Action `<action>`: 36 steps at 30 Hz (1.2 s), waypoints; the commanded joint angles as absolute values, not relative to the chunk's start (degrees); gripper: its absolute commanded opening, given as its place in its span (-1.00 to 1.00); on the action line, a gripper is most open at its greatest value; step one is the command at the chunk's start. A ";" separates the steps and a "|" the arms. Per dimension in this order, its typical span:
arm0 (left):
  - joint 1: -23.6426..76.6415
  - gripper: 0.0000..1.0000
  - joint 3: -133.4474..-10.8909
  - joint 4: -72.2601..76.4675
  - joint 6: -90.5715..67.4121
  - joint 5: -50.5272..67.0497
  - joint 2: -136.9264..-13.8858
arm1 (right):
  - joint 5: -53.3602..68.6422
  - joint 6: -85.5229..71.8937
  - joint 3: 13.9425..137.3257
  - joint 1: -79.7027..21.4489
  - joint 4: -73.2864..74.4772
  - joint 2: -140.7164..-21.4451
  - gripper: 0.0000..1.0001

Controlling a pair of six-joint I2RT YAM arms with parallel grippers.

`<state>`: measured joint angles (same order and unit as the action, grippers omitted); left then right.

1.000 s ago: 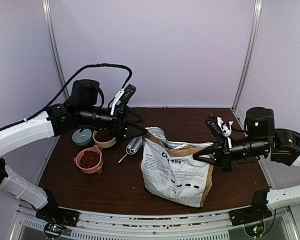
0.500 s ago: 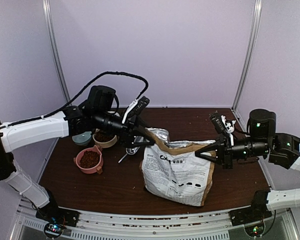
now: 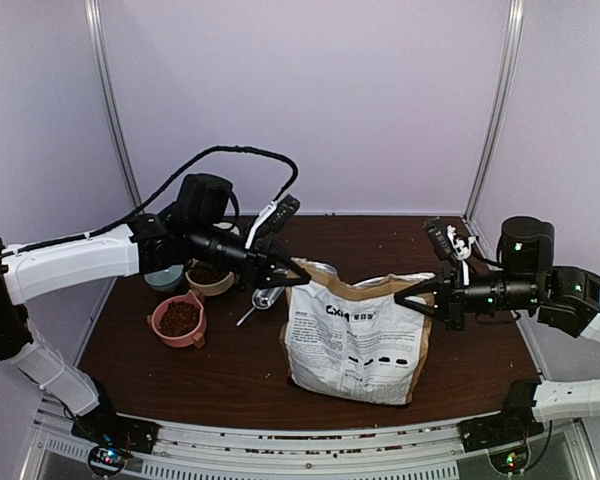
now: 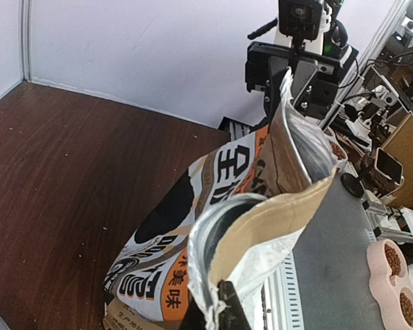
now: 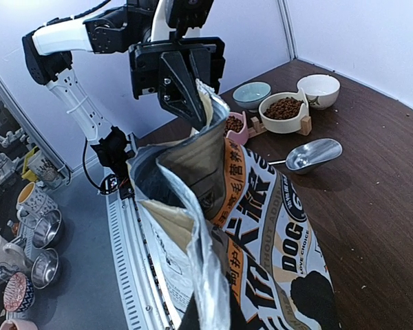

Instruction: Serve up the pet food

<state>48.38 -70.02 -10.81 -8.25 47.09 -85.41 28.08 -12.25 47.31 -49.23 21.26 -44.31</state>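
Note:
The printed foil bag (image 3: pixel 355 335) stands upright mid-table, its mouth held between both arms. My left gripper (image 3: pixel 292 275) is shut on the bag's left top corner, and the wrist view shows the torn foil edge (image 4: pixel 213 275) pinched in its fingers. My right gripper (image 3: pixel 407 298) is shut on the right top corner, where the foil rim (image 5: pixel 206 268) runs into its jaws. Pet food (image 3: pixel 179 318) fills a pink bowl at the left. More pet food (image 3: pixel 208 272) lies in a beige bowl behind it. The bag's inside is dark, so its contents are hidden.
A metal scoop (image 3: pixel 268 295) lies on the table between the bowls and the bag. An empty blue bowl (image 3: pixel 163 277) sits left of the beige one. A white bowl (image 5: pixel 318 86) stands near the back wall. Purple walls enclose the table.
My left gripper moved slightly down to the bag's left top corner and shut on it. The bag now stands straighter with its top still sagging between the grippers.

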 commanded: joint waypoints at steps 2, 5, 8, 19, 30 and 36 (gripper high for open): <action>48.34 -1.00 -66.97 -4.19 -11.63 45.69 -76.48 | 20.28 -13.01 50.70 -47.43 11.12 -41.37 -1.00; 47.40 -1.00 -63.19 1.45 -15.37 44.56 -71.00 | 16.89 -12.90 51.70 -47.03 13.00 -42.07 -1.00; 46.66 -1.00 -59.16 6.82 -19.03 43.80 -66.64 | 15.36 -13.53 51.09 -46.19 12.61 -43.01 -1.00; 38.86 -1.00 -50.23 13.43 -22.79 43.93 -62.15 | 23.53 -14.77 48.09 -44.80 3.32 -49.74 -1.00; 37.44 -1.00 -52.62 13.84 -23.77 48.52 -65.37 | 36.40 -13.62 48.77 -43.03 7.44 -47.81 0.28; 37.44 -1.00 -52.82 12.91 -23.46 48.20 -65.33 | 40.53 -14.38 49.12 -41.90 6.11 -49.68 0.26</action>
<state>38.50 -48.97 4.05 -23.11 47.46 -66.70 36.42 -14.17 47.75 -42.44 7.68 -48.29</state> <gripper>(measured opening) 0.030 0.647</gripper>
